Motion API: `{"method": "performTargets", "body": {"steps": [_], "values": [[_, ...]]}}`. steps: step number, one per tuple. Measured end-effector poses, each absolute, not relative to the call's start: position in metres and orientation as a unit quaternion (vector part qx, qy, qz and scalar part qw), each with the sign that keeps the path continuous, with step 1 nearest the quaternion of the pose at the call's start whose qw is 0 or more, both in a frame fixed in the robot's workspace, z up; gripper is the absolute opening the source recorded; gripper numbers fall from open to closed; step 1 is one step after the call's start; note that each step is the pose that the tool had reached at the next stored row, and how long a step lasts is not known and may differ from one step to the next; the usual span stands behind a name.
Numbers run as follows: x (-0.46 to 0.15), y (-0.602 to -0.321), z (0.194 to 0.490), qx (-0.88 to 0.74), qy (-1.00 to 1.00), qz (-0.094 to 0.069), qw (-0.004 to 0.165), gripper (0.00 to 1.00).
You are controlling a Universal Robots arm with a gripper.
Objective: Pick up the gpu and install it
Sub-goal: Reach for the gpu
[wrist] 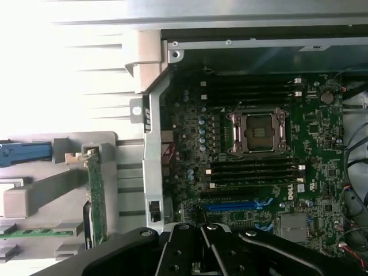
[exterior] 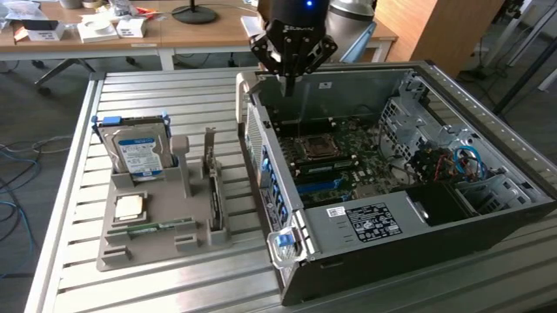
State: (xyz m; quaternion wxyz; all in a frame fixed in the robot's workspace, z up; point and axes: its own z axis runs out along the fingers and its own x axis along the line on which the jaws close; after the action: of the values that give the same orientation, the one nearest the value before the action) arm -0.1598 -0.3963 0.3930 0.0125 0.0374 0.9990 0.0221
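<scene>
The gpu [exterior: 211, 179] is a thin card standing on edge in a slot of the grey holder [exterior: 130, 251], its pale bracket pointing up; in the wrist view the gpu [wrist: 96, 198] shows edge-on beside the case wall. My gripper [exterior: 288, 88] hangs above the far end of the open computer case [exterior: 392, 222], over the motherboard and well apart from the gpu. Its fingers [wrist: 210, 250] are shut together with nothing between them. A blue card slot [wrist: 236, 204] lies on the motherboard near the CPU socket [wrist: 259, 132].
The holder also carries a silver hard drive with a blue label [exterior: 139, 153], a CPU chip [exterior: 129, 207] and a green memory stick [exterior: 161, 226]. Cables and drive bays fill the case at the exterior view's right. Desks with boxes stand behind the slatted metal table [exterior: 174, 91].
</scene>
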Motion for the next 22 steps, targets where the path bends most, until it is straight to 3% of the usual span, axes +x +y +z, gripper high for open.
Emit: {"method": "performTargets", "body": {"steps": [22], "values": [[-0.203, -0.393, 0.392, 0.037, 0.999, 0.022, 0.013, 0.11]]}}
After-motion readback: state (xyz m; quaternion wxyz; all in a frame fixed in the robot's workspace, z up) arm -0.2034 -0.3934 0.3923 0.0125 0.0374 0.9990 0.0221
